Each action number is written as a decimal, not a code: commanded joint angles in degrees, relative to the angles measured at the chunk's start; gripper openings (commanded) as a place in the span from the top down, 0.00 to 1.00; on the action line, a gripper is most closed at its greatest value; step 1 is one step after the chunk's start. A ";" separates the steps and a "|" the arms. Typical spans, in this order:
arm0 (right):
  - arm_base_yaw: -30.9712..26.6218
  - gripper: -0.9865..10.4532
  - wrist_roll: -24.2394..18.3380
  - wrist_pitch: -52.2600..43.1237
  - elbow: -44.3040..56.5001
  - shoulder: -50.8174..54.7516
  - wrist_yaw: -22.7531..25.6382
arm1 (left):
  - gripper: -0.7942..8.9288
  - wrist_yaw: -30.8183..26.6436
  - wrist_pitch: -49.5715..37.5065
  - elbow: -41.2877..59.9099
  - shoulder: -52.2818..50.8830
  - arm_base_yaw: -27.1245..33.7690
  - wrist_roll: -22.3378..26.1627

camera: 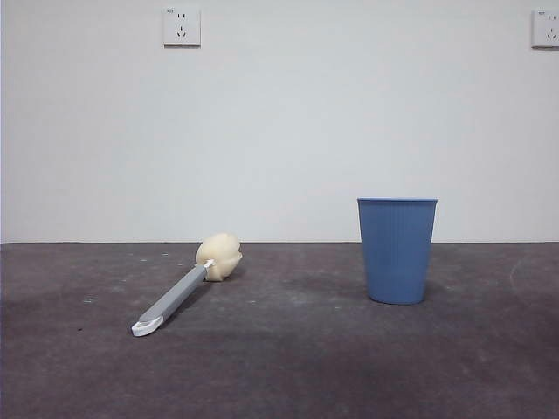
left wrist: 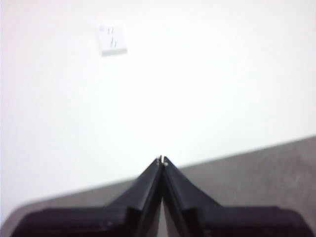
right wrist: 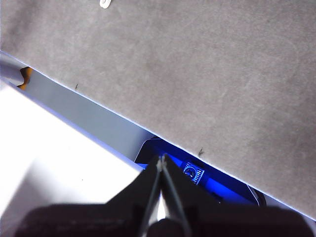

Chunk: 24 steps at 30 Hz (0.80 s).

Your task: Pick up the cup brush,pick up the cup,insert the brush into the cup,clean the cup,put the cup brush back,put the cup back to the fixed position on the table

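The cup brush (camera: 185, 288) lies flat on the table (camera: 288, 367) left of centre, its cream sponge head (camera: 218, 256) toward the wall and its white looped end (camera: 147, 326) toward the camera. The blue ribbed cup (camera: 396, 250) stands upright to the right of it, apart from the brush. Neither arm shows in the front view. My left gripper (left wrist: 162, 160) is shut with nothing in it and faces the white wall. My right gripper (right wrist: 161, 160) is shut and empty, over the table's edge; the brush's white loop (right wrist: 105, 3) peeks in at that picture's border.
Two wall sockets (camera: 182, 26) (camera: 545, 28) sit on the white wall behind the table. A blue-lit device (right wrist: 195, 174) shows below the table's edge in the right wrist view.
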State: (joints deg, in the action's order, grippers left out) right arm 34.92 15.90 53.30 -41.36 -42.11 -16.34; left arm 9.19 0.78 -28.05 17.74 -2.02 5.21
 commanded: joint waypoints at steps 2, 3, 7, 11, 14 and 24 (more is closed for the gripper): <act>0.09 0.91 0.52 -0.28 0.22 0.15 0.17 | 0.92 0.07 -0.79 10.88 -6.40 1.44 -0.15; 0.09 0.91 0.52 -0.28 0.22 0.15 0.17 | 0.92 -0.04 -0.83 12.85 -7.61 1.66 -0.76; 0.09 0.91 0.52 -0.28 0.22 0.17 0.17 | 0.92 -0.13 -1.55 19.98 -11.34 2.16 -1.22; 0.09 0.91 0.52 -0.28 0.22 0.17 0.17 | 0.92 -0.15 -1.86 25.11 -13.94 2.16 -3.17; 0.09 0.91 0.52 -0.28 0.22 0.17 0.17 | 0.92 -0.94 -1.88 27.52 -15.30 2.16 -5.11; 0.09 0.91 0.52 -0.28 0.22 0.17 0.17 | 0.92 -6.73 7.89 27.89 -17.29 2.16 -6.56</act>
State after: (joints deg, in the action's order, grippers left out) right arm 34.92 15.92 53.30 -41.36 -42.09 -16.34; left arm 2.50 7.55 -0.97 0.91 -0.03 -0.71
